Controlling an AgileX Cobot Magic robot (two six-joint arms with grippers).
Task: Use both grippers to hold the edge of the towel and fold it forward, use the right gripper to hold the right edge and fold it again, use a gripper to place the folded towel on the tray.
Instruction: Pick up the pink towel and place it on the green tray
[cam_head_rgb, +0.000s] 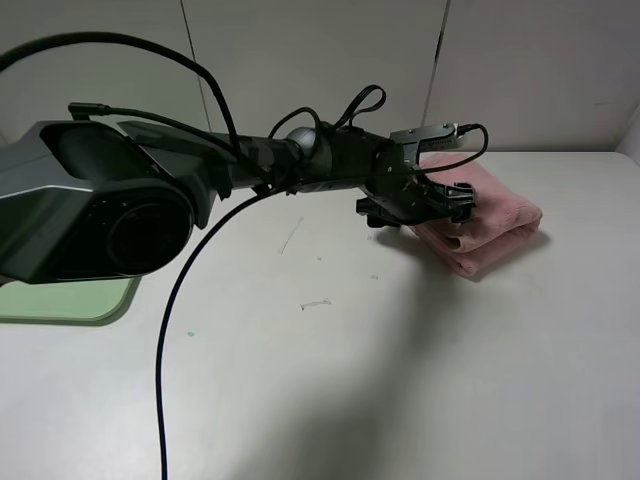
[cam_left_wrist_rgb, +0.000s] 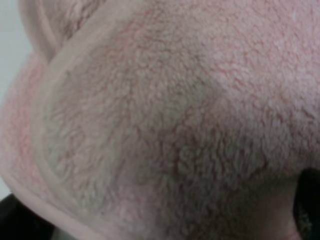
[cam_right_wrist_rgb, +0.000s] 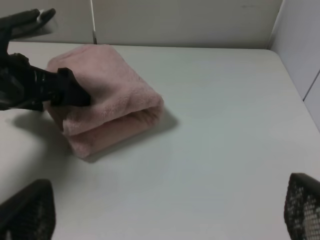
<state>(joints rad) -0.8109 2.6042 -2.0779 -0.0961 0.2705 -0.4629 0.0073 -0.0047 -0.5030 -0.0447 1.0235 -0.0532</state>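
Observation:
The pink towel (cam_head_rgb: 480, 225) lies folded into a thick bundle on the white table at the right; it also shows in the right wrist view (cam_right_wrist_rgb: 112, 107). My left gripper (cam_head_rgb: 445, 203) reaches across from the left and sits at the bundle's left edge. In the left wrist view the towel (cam_left_wrist_rgb: 170, 115) fills the picture, with dark fingertips (cam_left_wrist_rgb: 15, 222) far apart at both lower corners, so the jaws stand open around the cloth. My right gripper (cam_right_wrist_rgb: 165, 205) is open and empty, back from the towel. The pale green tray (cam_head_rgb: 70, 300) peeks out at the far left under the left arm.
The left arm's big black body and its cable (cam_head_rgb: 165, 350) cross the left half of the exterior high view and hide most of the tray. A wall runs behind the table.

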